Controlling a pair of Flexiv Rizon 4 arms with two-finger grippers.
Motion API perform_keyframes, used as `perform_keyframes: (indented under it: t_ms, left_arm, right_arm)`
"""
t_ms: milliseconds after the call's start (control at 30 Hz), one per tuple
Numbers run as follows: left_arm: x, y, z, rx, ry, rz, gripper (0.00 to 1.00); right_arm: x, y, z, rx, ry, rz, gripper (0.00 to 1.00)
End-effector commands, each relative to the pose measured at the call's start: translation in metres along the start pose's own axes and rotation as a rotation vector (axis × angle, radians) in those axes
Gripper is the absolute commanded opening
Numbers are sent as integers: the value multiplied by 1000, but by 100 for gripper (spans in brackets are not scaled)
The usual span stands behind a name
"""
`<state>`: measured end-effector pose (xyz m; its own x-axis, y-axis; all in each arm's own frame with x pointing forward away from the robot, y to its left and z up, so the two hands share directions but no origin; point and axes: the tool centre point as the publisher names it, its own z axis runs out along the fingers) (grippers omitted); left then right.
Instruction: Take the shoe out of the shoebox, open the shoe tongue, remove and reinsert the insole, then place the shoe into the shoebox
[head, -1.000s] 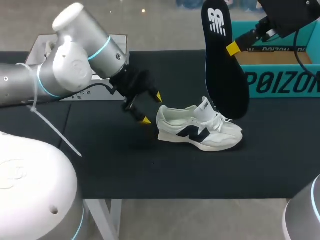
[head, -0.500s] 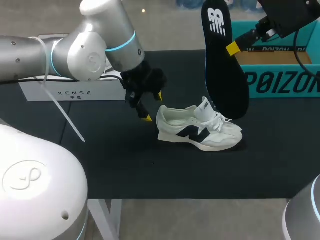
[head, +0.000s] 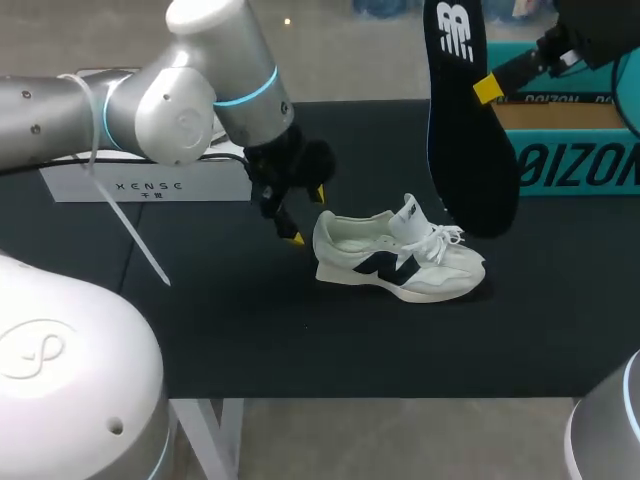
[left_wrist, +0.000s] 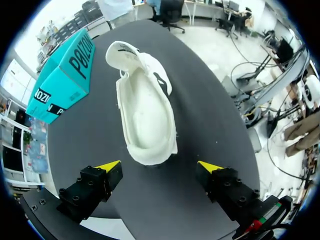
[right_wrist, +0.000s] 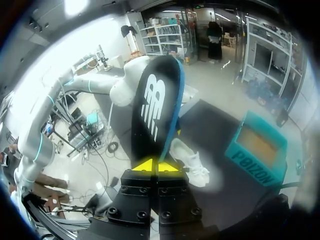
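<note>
Black foam insole (head: 465, 150), clamped edgewise in right gripper (head: 488, 88), aloft near white lace-up sneaker (head: 398, 262) on black table (head: 250, 330); left gripper (head: 306, 215) spread open beside heel; advised: brace heel, feed insole toe-first.

Black insole (right_wrist: 154, 105) in right pincer (right_wrist: 157, 166)

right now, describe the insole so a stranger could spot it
Find the teal shoebox at the table's right. Beside it the right gripper holds the insole upright above the white shoe. It is the only long black piece, with a white logo.
</note>
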<state>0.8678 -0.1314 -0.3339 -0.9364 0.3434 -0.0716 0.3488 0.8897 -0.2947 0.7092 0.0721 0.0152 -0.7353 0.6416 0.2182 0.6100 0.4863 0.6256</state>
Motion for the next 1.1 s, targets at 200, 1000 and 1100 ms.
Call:
perform_keyframes:
  t_ms: [200,1000,1100]
  left_arm:
    - [-20,-22,-18,-1,-48,45,100]
    - [-86,-63,72,78,-7,60,100]
    - [-84,-65,78,72,7,53,100]
  right_arm:
    - [-1,1,2,3,1,2,0]
    - [-1,1,2,3,1,2,0]
    - [-1,1,2,3,1,2,0]
